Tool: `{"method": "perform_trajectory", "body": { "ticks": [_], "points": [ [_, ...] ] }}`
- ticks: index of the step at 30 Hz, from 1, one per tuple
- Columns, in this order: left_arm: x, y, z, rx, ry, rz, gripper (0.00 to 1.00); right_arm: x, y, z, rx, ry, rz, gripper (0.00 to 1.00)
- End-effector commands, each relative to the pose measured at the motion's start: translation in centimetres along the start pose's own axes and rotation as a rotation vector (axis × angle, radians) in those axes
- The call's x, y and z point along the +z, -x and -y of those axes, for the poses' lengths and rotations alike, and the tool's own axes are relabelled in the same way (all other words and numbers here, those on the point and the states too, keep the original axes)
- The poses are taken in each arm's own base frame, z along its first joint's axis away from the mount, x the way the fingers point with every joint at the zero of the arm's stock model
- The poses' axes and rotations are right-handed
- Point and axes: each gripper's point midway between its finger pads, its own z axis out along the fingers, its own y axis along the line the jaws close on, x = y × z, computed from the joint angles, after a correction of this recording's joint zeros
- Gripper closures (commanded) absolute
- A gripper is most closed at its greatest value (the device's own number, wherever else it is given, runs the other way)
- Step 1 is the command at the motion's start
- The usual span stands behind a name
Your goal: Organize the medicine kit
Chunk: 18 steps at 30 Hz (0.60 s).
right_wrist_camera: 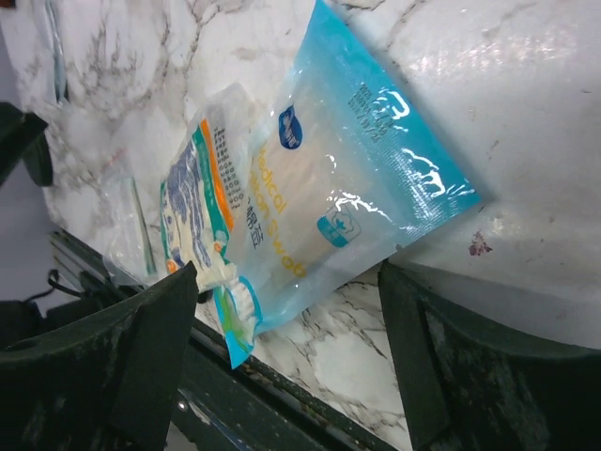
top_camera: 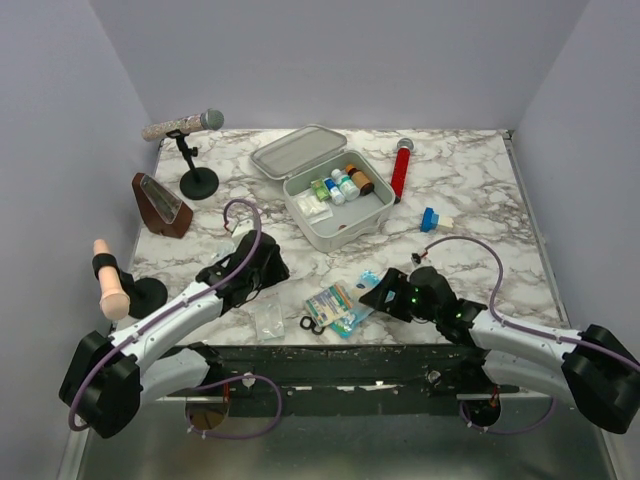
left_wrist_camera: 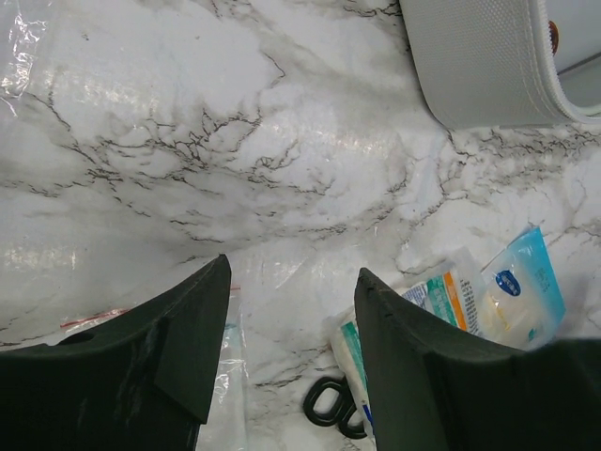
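Closest to the camera, at the bottom edge, stand the bases of the two arms, and both arms reach forward over the marble table [top_camera: 480, 190].

On the far left a flesh-coloured handle [top_camera: 108, 280] stands on a black stand. Behind it there are a brown metronome [top_camera: 160, 205] and a microphone [top_camera: 185, 125] on its stand.

The left gripper [left_wrist_camera: 291, 272] hangs low over bare marble, and its fingers are spread with nothing between them. Just under it, near the table's front edge, lies a clear plastic bag [top_camera: 268, 322]. Beside the bag there are two black loops [left_wrist_camera: 329, 409], like scissor handles.

To the right of them lie two flat packets that overlap: a striped packet [right_wrist_camera: 202, 207] with orange and green print, and a blue packet [right_wrist_camera: 357, 169] with a clear window. The right gripper [right_wrist_camera: 289, 272] is over these packets. Its fingers are wide apart, one on each side of the packets, and they do not pinch anything.

The medicine kit [top_camera: 345, 232] stands in the middle of the table, well behind both grippers. Its lid [top_camera: 297, 150] is open and lies back toward the left. Inside, some small bottles [top_camera: 345, 183] lie in a row at the far end.

Just right of the kit lies a red cylinder [top_camera: 401, 170], and further right a small blue block [top_camera: 429, 219].
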Motion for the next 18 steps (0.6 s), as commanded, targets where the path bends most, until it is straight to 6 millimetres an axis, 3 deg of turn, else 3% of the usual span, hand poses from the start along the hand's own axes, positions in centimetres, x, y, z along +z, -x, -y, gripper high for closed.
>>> {"method": "perform_trajectory", "body": {
  "ticks": [1, 4, 11, 14, 18],
  "points": [
    [-0.6, 0.2, 0.5, -0.019, -0.04, 0.02, 0.34, 0.7, 0.1, 0.5, 0.182, 0.026, 0.033, 0.2],
    [-0.8, 0.1, 0.2, -0.021, -0.039, 0.021, 0.34, 1.4, 0.3, 0.5, 0.205, 0.017, 0.031, 0.3],
    [-0.7, 0.0, -0.1, -0.029, -0.033, 0.022, 0.34, 2.8, 0.1, 0.9, 0.235, 0.021, 0.001, 0.67],
    [-0.7, 0.0, -0.1, -0.031, -0.032, 0.025, 0.34, 2.4, 0.9, 0.3, 0.188, 0.039, 0.028, 0.8],
    [-0.5, 0.0, 0.0, -0.029, -0.032, 0.023, 0.34, 0.3, 3.2, -0.9, 0.083, 0.034, 0.106, 0.97]
  ]
}}
